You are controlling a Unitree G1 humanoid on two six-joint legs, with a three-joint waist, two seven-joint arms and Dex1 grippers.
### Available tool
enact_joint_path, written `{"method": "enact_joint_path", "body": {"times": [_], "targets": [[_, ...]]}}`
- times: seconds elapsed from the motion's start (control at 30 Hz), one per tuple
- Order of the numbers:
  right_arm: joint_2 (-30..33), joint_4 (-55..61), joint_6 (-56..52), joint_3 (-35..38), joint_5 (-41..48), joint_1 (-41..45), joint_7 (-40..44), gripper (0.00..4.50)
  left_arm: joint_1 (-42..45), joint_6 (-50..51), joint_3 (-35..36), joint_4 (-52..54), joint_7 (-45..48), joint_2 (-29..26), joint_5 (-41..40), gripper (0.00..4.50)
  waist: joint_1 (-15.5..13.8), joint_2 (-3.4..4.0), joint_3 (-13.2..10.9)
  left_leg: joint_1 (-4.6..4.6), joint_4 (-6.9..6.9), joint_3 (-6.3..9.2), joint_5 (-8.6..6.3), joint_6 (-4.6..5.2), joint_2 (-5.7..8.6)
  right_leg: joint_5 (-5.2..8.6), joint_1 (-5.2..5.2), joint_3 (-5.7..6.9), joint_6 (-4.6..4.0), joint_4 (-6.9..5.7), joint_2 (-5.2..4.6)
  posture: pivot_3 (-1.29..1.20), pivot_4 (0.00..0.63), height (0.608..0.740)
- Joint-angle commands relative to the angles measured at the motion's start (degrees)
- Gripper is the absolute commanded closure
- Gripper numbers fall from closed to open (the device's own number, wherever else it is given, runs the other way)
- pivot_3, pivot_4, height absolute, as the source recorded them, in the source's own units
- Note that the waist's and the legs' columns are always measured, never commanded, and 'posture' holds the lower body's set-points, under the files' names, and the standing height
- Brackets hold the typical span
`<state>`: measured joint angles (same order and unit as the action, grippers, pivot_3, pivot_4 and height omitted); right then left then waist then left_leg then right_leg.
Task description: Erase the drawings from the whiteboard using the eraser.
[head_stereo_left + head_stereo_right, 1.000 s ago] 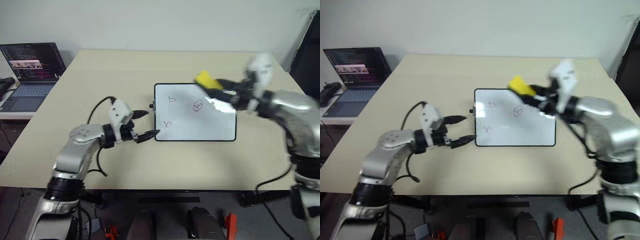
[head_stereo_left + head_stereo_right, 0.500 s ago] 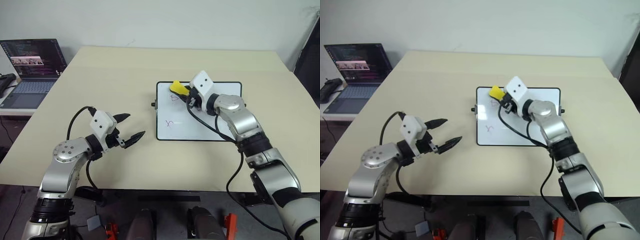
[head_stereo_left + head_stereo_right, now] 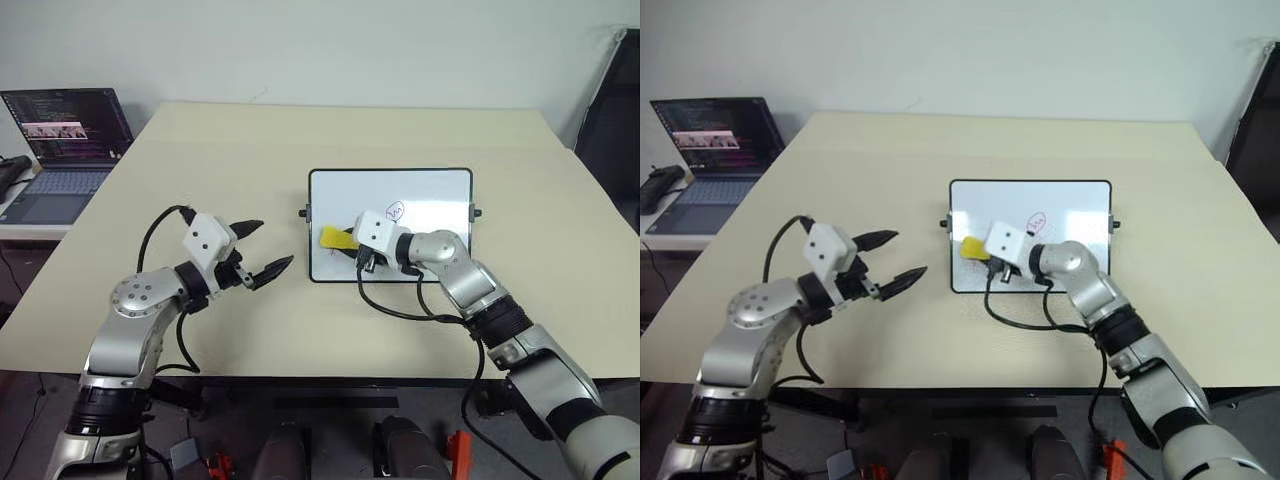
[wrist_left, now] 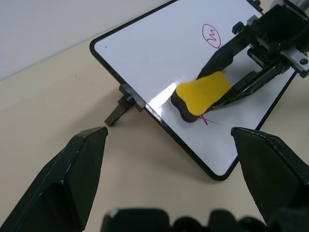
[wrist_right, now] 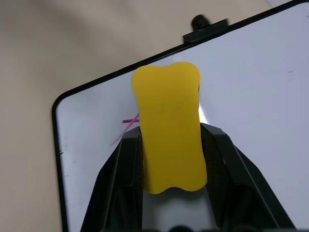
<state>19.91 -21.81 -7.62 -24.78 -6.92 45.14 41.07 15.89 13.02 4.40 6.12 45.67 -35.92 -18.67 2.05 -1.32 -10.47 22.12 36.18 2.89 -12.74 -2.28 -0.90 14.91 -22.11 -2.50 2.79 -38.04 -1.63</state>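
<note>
- The eraser (image 5: pixel 168 126), a bright yellow block with a waisted, bone-like outline and a black base, is sitting between the two black fingers (image 5: pixel 118 181) of the right gripper (image 3: pixel 345 248), which are pinching its long sides.
- Its base is resting on the near-left corner of the whiteboard (image 3: pixel 425 190), partly covering a thin red scribble (image 5: pixel 126 127) that is poking out beside it.
- The whiteboard is lying flat on the pale beige table (image 3: pixel 200 150): a glossy white rectangle with a thin dark frame, rounded corners and a small black knob (image 4: pixel 121 104) on its left short side.
- An oval-circled red squiggle (image 3: pixel 394 211) is showing farther in on the board, just behind the boxy white housing of the right wrist.
- The left gripper (image 3: pixel 262 248) is hovering above bare table left of the board, apart from it, its two tapered, matte black fingers (image 4: pixel 75 169) spread wide and holding nothing.
- An open laptop (image 3: pixel 62 135) with a lit screen is sitting off the far-left edge of the table.
</note>
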Motion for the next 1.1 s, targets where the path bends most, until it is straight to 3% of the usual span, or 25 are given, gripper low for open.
{"method": "enact_joint_path", "body": {"times": [0.03,0.2,0.4,0.57,0.67,0.83,1.1], "targets": [[0.77,-3.87,-3.37,2.81,-2.05,0.19,-3.09,3.17,1.53,-1.41,0.05,-0.39,0.35,0.23,0.49,0.0,-0.03,0.0,0.0,-0.07,0.0,0.0,0.01,0.01,-0.01,0.01,0.05,0.0,0.01,0.0,0.01,0.0,0.15,0.74],[0.25,0.2,-5.63,9.03,3.8,2.21,-1.59,3.18,2.94,-1.83,-0.49,-1.67,0.88,0.49,0.81,0.0,-0.34,-0.01,-0.01,-0.1,0.0,0.02,0.13,0.04,-0.03,0.05,0.08,0.0,0.01,0.02,0.04,0.0,0.15,0.74],[0.5,18.61,-19.69,19.32,19.74,2.91,5.02,3.18,3.69,-1.86,-0.69,-1.98,2.33,0.32,0.57,0.0,-0.18,0.02,-0.05,0.67,-0.07,0.04,0.14,0.0,-0.05,-0.17,-0.58,0.04,-0.13,0.01,0.03,0.0,0.15,0.74],[10.58,35.24,-30.45,23.74,29.88,-2.78,12.59,3.18,5.28,0.42,0.0,-0.69,5.8,-1.23,-1.85,0.0,-0.31,0.04,-0.06,1.36,-0.14,0.11,0.1,-0.05,-0.13,-0.09,-1.27,0.18,-0.16,0.08,0.06,0.0,0.15,0.74],[21.76,40.06,-30.0,25.58,30.14,-11.44,18.59,3.18,5.07,1.99,1.3,-0.3,8.73,-3.91,-3.24,0.0,-0.7,0.01,-0.06,1.53,-0.13,0.17,0.02,-0.11,-0.1,-0.03,-1.26,0.27,-0.09,0.31,0.02,0.0,0.15,0.74],[33.22,38.92,-25.96,27.46,27.15,-21.38,21.44,3.18,2.66,4.63,2.29,0.62,13.93,-9.07,-5.3,0.0,-0.04,0.06,-0.14,1.5,-0.1,0.01,0.02,-0.1,0.06,-0.04,-1.26,0.12,0.01,0.31,-0.12,0.0,0.15,0.74],[34.97,35.15,-22.63,29.83,27.67,-22.19,21.36,3.18,4.96,5.24,2.04,-1.57,14.94,-10.28,-4.7,0.0,0.15,0.04,-0.16,1.23,-0.07,-0.11,0.03,-0.11,-0.3,0.11,-1.17,0.0,0.19,0.16,0.28,0.0,0.15,0.74]]}}
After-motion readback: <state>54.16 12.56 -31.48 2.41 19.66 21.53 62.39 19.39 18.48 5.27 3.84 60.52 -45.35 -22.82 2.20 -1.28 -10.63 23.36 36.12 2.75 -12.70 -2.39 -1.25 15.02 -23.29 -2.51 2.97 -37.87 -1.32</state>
